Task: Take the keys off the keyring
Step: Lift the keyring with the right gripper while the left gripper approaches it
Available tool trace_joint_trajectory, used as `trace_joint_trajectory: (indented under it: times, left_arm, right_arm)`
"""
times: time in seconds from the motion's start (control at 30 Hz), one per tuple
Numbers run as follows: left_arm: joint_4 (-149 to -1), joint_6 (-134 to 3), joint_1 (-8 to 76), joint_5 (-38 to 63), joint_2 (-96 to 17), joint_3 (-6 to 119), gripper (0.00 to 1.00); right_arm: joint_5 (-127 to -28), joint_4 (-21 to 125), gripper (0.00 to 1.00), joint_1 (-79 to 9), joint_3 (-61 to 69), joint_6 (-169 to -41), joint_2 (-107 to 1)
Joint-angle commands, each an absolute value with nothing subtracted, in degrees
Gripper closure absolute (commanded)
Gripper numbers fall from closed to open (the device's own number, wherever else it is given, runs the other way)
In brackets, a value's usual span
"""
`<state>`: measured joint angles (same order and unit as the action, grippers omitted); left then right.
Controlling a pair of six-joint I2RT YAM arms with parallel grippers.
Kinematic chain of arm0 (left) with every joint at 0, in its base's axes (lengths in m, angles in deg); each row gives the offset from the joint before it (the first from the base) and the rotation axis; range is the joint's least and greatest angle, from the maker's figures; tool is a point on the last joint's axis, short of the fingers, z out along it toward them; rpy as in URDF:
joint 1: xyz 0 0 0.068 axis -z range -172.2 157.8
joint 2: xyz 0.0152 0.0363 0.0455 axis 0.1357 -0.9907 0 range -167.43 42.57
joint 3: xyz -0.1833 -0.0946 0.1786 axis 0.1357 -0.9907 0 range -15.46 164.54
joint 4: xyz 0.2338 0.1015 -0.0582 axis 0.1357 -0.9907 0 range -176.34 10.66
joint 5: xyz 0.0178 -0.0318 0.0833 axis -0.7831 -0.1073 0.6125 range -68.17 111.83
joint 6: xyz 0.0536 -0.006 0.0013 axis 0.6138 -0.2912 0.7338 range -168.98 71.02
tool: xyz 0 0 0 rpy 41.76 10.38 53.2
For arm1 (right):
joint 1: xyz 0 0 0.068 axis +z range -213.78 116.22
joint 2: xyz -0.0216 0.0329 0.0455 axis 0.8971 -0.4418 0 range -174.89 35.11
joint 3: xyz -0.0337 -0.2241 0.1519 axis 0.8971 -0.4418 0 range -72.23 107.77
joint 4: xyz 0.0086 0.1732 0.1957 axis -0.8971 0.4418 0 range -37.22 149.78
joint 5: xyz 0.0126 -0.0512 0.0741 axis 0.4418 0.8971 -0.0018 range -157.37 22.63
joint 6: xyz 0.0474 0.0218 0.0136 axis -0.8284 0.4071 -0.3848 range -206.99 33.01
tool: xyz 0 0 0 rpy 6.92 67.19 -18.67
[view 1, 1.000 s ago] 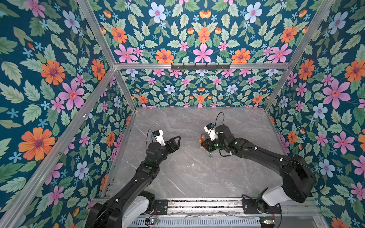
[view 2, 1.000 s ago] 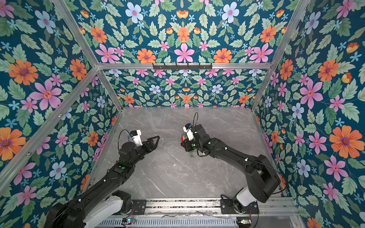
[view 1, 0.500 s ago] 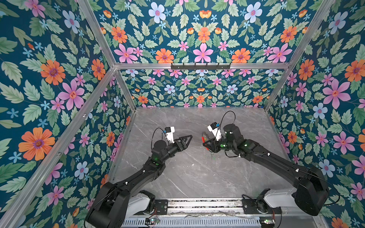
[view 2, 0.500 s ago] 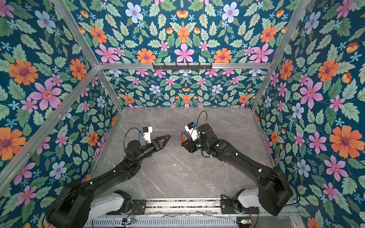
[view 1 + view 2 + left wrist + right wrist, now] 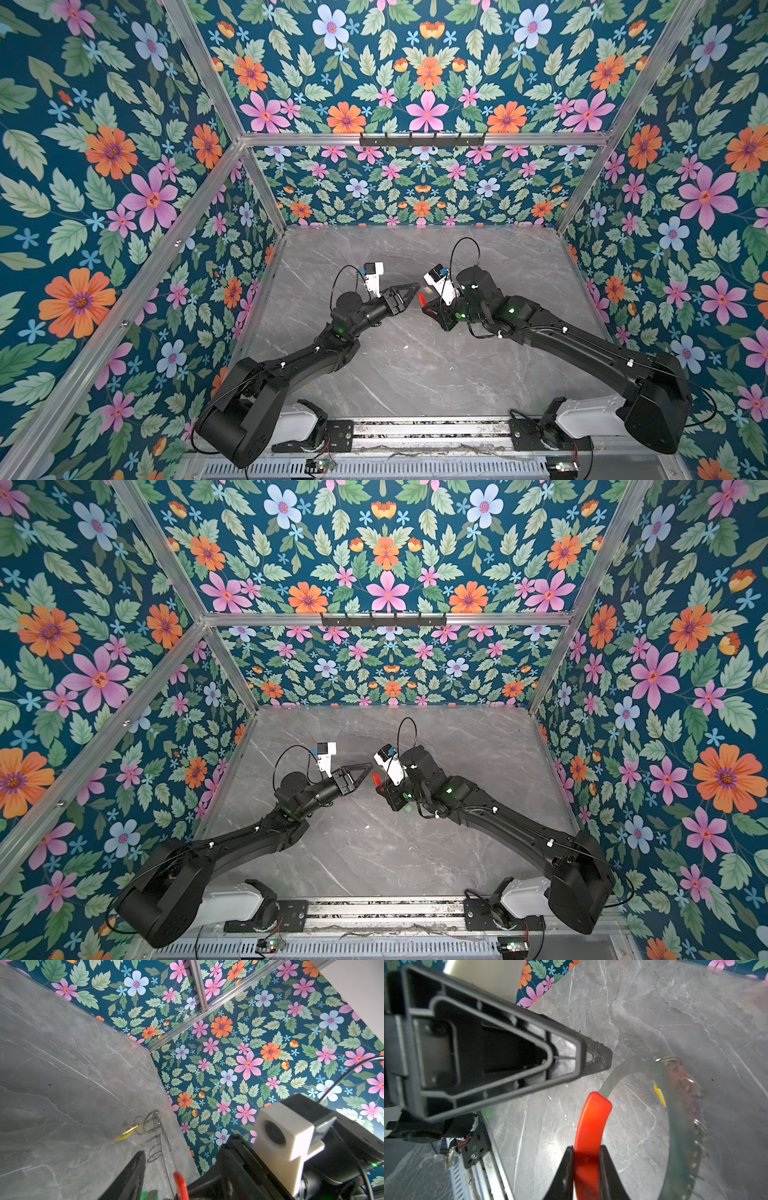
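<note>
The keyring (image 5: pixel 421 298) is over the middle of the bench (image 5: pixel 415 374) in both top views. Only its red arc shows well there. The arc sticks out of the right gripper (image 5: pixel 428 308), which is pinched on it. The left gripper (image 5: pixel 417 286) has its tip just beside the arc's free end. The left gripper is about half open.

In the left wrist view the keyring (image 5: pixel 180 1184) is seen on its edge, as a thin line running away over the bench. Its red arc is at the near end and the small rings (image 5: pixel 152 1122) are at the far end. The yellow key (image 5: pixel 127 1133) hangs from them, its long side pointing away from the hoop.

In the right wrist view two fingers (image 5: pixel 564 1174) squeeze the red arc (image 5: pixel 591 1122). The arc points straight out from them. Then the grey hoop bends round in a big blurry loop. The yellow key (image 5: pixel 660 1094) peeks out behind it. A left finger (image 5: pixel 598 1059) is just beside the hoop.
</note>
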<state>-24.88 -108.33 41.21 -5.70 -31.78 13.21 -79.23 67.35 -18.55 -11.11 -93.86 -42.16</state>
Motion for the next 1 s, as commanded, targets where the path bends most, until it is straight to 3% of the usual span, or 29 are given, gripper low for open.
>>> trace_joint_trajectory:
  times: [0.0, 0.43, 0.8, 0.97]
  left_arm:
    - [-28.03, -105.48, 41.42, -4.22, -31.36, 13.88, 0.42]
    - [-27.01, -105.97, 42.21, -5.24, -32.05, 14.56, 0.60]
    - [-23.18, -109.62, 42.41, -5.94, -32.46, 13.68, 0.85]
    - [-19.26, -113.70, 42.58, -5.52, -33.30, 12.91, 1.00]
  right_arm:
    - [-75.67, 68.29, 0.82, -17.67, -9.80, -90.82, -42.41]
    - [-73.47, 66.60, 0.82, -16.18, -7.85, -90.45, -43.84]
    - [-71.94, 66.76, 0.82, -15.36, -5.88, -89.45, -46.00]
    - [-71.69, 66.27, 0.71, -15.35, -5.81, -89.83, -45.86]
